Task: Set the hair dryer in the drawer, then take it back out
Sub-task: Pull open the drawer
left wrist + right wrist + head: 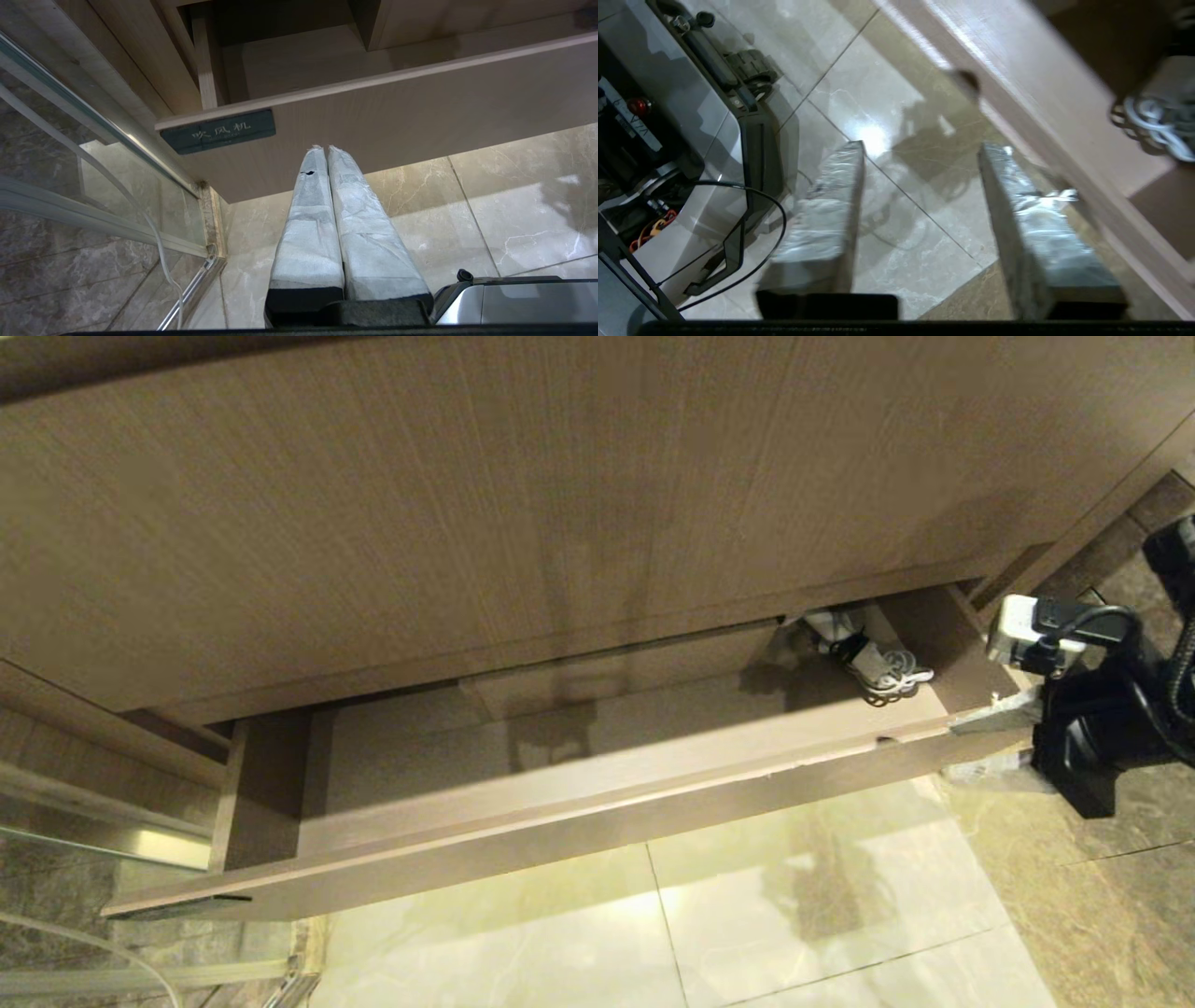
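The wooden drawer [560,840] is pulled out from under the cabinet. The white hair dryer [854,649] lies at the drawer's right end, partly tucked under the cabinet, with its bundled white cord [898,679] toward the front. The cord [1153,123] also shows blurred in the right wrist view. My right gripper [980,747] hangs just outside the drawer's right front corner. In its own view the right gripper [922,147] is open over the floor tiles, nothing between its fingers. My left gripper [325,148] is shut and empty, below the drawer's left front.
A dark label [217,131] sits on the drawer front's left end. A glass panel with a metal frame [70,163] stands to the left. My own base [691,116] is close behind the right arm. Glossy marble tiles [794,915] cover the floor.
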